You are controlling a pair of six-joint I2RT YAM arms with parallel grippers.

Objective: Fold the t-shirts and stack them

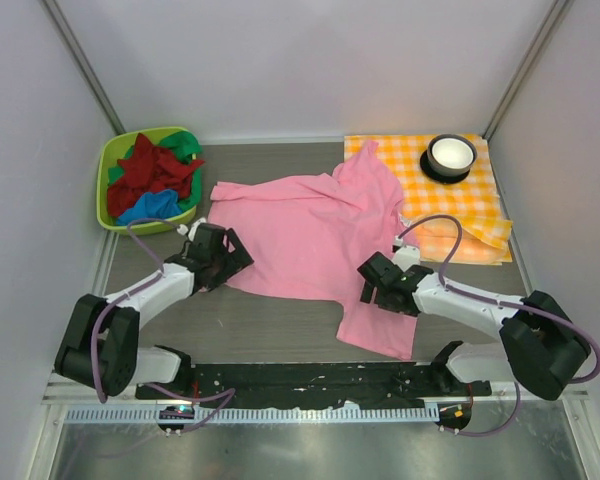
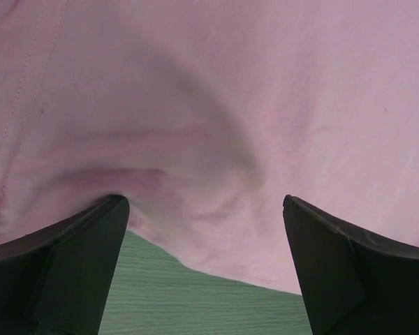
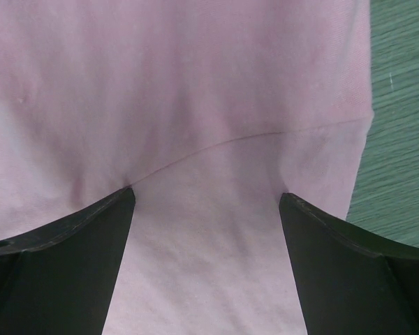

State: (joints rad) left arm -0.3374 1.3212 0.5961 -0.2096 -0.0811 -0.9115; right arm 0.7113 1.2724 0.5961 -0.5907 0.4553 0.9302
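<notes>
Pink t-shirt [image 1: 310,240]: lies alone in the middle of the surface [image 1: 270,325], opened out but rumpled. One lobe is bunched up toward the far side and another trails toward the near right.
Long axis: judged to run slantwise, from the far left corner down to the near right flap.
Left hand [image 1: 223,252]: at the shirt's left near edge, fingers spread wide and gripping nothing. In the wrist view the cloth's border runs just past the fingertips, with bare surface on the near side.
Right hand [image 1: 380,282]: over the near right part of the shirt, fingers wide apart and holding nothing. In its wrist view pink cloth fills the gap and a thin seam line arcs from one finger to the cloth's edge.
Key relation: each hand sits at its own side of the shirt, so neither has to cross. The left has the hem in reach, while the right is further in on the fabric.
Other t-shirts: a dark red one [image 1: 150,170], a green one [image 1: 185,147] and a bright blue one [image 1: 152,207] are heaped in a lime green tub [image 1: 102,175] at the far left.
Material: thin, soft knit that drapes in shallow folds, with a stitched hem.
Far right: an orange-and-white checked cloth [image 1: 475,205] carries a white bowl [image 1: 450,155].
</notes>
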